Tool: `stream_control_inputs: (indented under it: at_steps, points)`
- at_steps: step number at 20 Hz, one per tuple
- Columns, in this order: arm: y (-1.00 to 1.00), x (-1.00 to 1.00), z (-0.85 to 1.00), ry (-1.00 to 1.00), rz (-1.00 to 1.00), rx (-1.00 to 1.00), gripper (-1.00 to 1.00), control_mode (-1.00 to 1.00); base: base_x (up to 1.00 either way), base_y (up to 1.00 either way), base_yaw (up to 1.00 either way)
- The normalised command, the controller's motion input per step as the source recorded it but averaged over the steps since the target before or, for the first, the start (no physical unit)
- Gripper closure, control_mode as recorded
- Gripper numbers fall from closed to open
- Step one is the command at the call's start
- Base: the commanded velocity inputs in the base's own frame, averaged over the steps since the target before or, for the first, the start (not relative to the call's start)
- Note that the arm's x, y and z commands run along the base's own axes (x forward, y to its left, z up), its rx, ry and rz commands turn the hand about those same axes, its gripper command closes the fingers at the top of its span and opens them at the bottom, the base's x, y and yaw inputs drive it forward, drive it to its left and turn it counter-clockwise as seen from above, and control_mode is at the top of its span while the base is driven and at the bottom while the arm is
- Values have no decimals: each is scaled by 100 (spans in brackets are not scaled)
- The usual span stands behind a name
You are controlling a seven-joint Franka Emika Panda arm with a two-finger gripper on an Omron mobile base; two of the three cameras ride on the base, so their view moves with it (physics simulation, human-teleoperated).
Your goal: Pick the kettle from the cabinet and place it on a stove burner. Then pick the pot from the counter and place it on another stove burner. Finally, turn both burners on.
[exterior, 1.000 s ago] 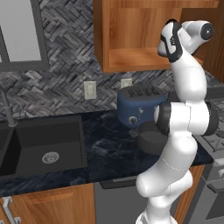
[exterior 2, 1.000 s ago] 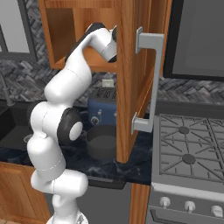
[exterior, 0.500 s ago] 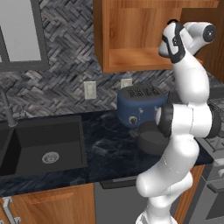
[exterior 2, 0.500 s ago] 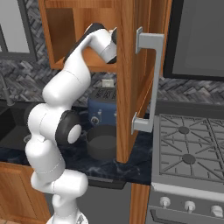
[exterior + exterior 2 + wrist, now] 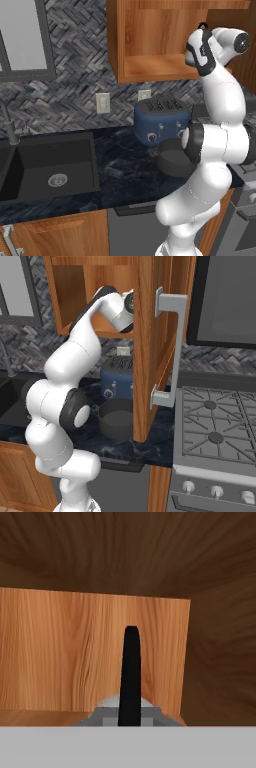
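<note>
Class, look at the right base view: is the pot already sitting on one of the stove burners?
No. The pot stands on the counter in front of the blue toaster, left of the open cabinet door, while the stove burners are bare.

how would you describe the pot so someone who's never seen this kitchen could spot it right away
Start at the grey gas range and look left, past the open wooden cabinet door, to the dark marbled counter. The pot sits there, just in front of the blue toaster. It is the round, low, dark grey one with no lid, unlike the taller, boxy blue toaster behind it.
</note>
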Motion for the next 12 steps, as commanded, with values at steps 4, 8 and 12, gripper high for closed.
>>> stream_control_inputs:
  at_steps: [4, 8, 12]
  points:
    - [35, -4, 0, 0, -9, 0, 100, -100, 0, 0, 0]
    - [40, -10, 0, 0, -8, 0, 100, -100, 0, 0, 0]
    - [35, -15, 0, 0, -8, 0, 100, -100, 0, 0, 0]
